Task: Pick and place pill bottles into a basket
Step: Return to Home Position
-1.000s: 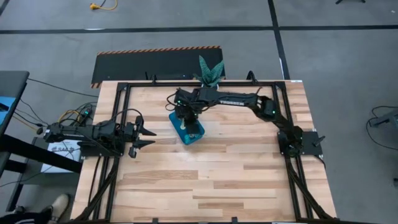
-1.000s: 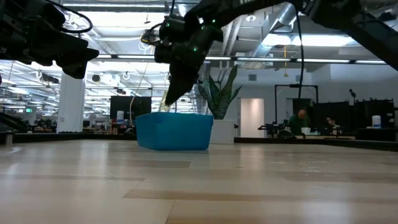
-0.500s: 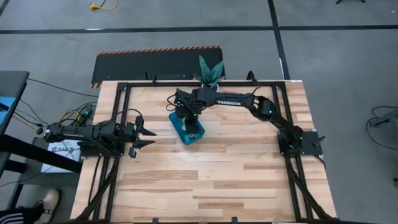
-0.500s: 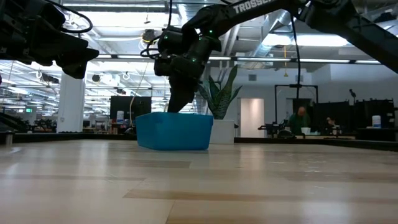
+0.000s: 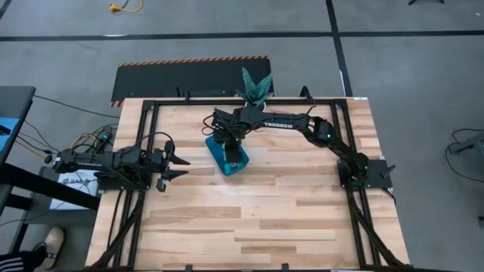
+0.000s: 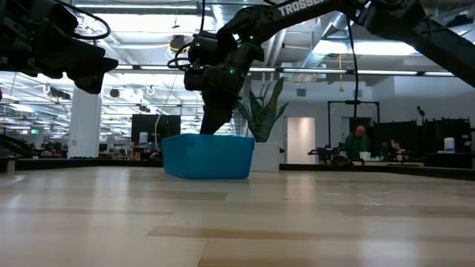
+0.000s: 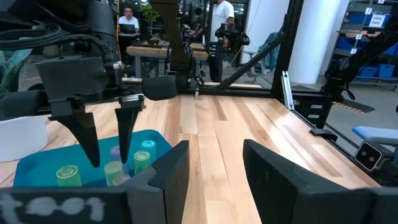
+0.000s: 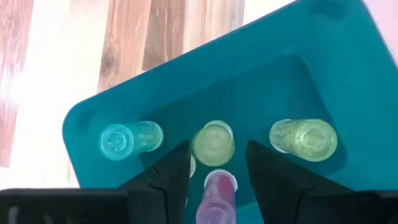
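Note:
The teal-blue basket [image 5: 240, 169] rests on the table left of centre; it also shows in the low view [image 6: 208, 157]. Several pill bottles stand upright in it: a teal one [image 8: 127, 140], a yellow one [image 8: 213, 143], a yellow-green one [image 8: 305, 138] and a pink one [image 8: 217, 193]. My right gripper [image 8: 216, 163] points down into the basket [image 7: 37, 165], open. Its fingers [image 7: 127, 127] stand on either side of the yellow bottle, and I see no touch. My left gripper [image 5: 178, 167] waits open and empty near the table's left edge.
A white pot with a green plant [image 5: 255, 87] stands at the table's far edge, just behind the basket. Black frame rails [image 5: 144, 151] run along the table's sides. Bare wood [image 5: 265, 219] lies toward the near edge. People sit at desks in the room behind [image 6: 358, 144].
My right gripper has gone down into the basket and turned from slanting to more upright. The yellowish bottle at its fingertips went down behind the basket's wall. The gripper is still moving.

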Controlling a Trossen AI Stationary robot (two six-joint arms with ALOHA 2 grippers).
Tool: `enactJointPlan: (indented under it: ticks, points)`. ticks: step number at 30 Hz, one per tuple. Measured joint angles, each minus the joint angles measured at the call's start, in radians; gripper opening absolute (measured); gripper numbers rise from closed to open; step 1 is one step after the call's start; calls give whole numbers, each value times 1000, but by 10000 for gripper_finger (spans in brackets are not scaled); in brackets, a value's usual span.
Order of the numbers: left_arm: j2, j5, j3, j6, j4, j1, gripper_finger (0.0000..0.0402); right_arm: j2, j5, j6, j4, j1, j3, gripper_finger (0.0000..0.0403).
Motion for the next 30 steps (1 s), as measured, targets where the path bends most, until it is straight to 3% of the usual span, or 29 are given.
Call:
enactJointPlan:
  ticks: [2, 5, 7, 13, 22, 30]
  points:
    - [0, 0, 0, 0, 0, 0, 140, 0, 2, 0, -25, 0, 31, 150]
    - [0, 0, 0, 0, 0, 0, 140, 0, -2, 0, -145, 9, 187, 148]
    - [0, 0, 0, 0, 0, 0, 140, -72, -50, -5, -149, 23, 176, 149]
    - [3, 0, 0, 0, 0, 0, 140, -434, -278, 32, 60, 65, -152, 147]
    - [9, -10, 0, 0, 0, 0, 140, -957, -255, 218, 818, 135, -921, 120]
    - [9, -13, 0, 0, 0, 0, 140, -1383, -268, 268, 995, 148, -1299, 119]
